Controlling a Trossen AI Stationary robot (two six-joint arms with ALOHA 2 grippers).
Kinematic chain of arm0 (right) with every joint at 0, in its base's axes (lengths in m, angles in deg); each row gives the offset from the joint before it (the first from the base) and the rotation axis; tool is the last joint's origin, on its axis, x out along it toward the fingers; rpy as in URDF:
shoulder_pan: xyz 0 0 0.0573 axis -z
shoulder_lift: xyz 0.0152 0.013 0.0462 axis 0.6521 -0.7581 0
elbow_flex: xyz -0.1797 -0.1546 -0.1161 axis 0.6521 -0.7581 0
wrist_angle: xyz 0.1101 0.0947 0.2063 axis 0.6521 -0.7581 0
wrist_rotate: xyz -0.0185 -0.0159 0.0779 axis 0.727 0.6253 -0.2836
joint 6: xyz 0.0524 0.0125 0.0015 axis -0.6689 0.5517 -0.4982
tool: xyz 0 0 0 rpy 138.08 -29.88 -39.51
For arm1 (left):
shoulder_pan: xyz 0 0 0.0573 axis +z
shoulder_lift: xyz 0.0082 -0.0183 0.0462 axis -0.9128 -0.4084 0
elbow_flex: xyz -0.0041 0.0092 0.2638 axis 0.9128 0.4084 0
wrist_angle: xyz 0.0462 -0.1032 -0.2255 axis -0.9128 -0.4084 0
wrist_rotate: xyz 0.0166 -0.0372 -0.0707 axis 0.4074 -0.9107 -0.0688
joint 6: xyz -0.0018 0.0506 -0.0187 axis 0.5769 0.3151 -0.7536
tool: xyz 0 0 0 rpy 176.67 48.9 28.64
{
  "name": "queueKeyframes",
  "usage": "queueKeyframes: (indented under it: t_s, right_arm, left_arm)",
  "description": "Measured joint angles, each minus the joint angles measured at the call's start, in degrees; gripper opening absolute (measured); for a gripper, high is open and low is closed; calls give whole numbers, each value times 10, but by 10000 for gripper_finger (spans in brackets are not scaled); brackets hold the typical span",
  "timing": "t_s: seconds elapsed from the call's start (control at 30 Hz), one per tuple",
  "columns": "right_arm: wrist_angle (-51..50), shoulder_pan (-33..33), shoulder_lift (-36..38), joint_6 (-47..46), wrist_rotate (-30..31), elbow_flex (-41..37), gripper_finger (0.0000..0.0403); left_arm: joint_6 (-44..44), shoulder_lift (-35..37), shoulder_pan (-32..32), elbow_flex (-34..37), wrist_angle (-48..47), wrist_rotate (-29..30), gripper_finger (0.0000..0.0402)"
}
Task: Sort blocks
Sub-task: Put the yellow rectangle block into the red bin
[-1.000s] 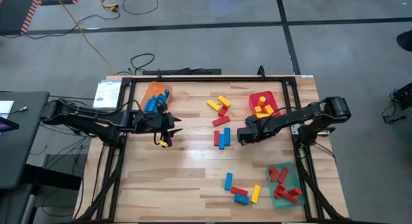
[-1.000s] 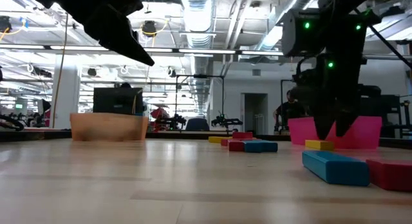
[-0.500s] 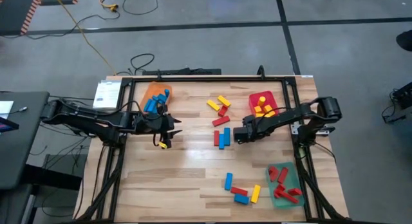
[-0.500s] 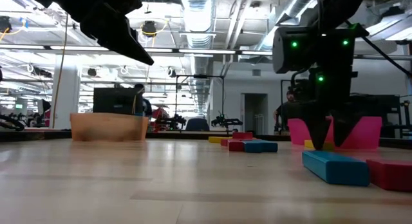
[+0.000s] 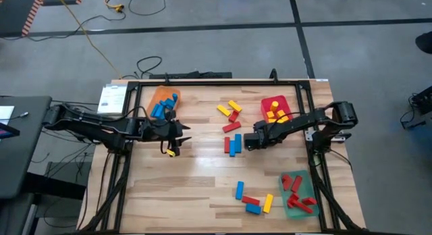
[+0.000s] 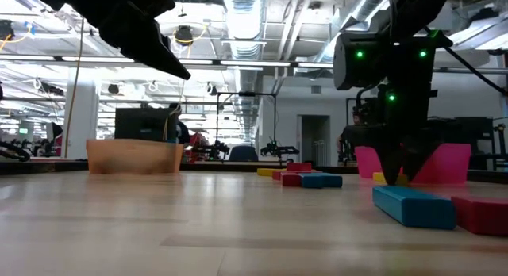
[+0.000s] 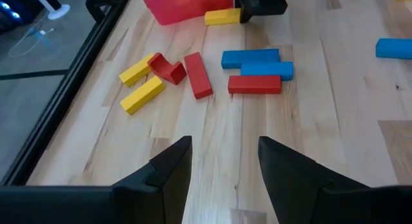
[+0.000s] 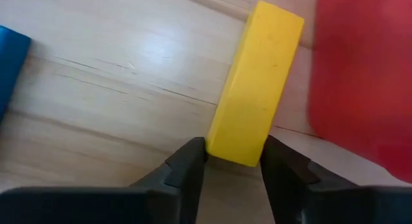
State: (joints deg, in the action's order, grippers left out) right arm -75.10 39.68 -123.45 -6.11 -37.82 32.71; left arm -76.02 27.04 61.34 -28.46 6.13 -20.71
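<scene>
No readable writing is found on anything. Nearest in the low view, a blue block (image 6: pixel 413 206) lies flat on the bench (image 6: pixel 198 228) with a red block's end (image 6: pixel 482 213) beside it. Just behind, the right claw (image 8: pixel 233 158) is seen closing around the end of a yellow block (image 8: pixel 256 82) that lies beside the red tray (image 5: pixel 277 107). A mixed cluster of blocks (image 7: pixel 254 71) is spread mid-bench. The left claw (image 7: pixel 224 161) is held open and empty above the wood. Farther off, the orange tray (image 5: pixel 162 98) holds blue blocks.
</scene>
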Motion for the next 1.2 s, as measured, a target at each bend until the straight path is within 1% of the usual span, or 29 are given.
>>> queueKeyframes:
  t_s: [0.17, 0.27, 0.53, 0.7, 0.77, 1.07, 1.2]
  right_arm:
    - [2, -17, -1, 2, 9, 0, 120]
    - [1, -33, -1, 2, 9, -1, 107]
    - [-11, -97, -2, 2, -8, 10, 109]
    - [-30, -133, -3, 17, -61, 44, 110]
    - [-41, -143, -4, 26, -73, 57, 110]
    - [-52, -175, -3, 48, -55, 99, 110]
    - [-81, -182, -3, 49, -37, 116, 109]
  left_arm:
    - [-5, -11, 0, 0, -6, 0, 174]
    - [-7, -20, -1, 0, -6, 0, 174]
    - [-8, -23, -1, 1, -8, 0, 174]
    - [-10, -23, -1, 1, -7, 0, 174]
    - [-10, -23, -1, 1, -5, 0, 174]
    - [-4, -23, -1, 1, 27, -6, 174]
    - [-4, -23, -1, 1, 37, -7, 174]
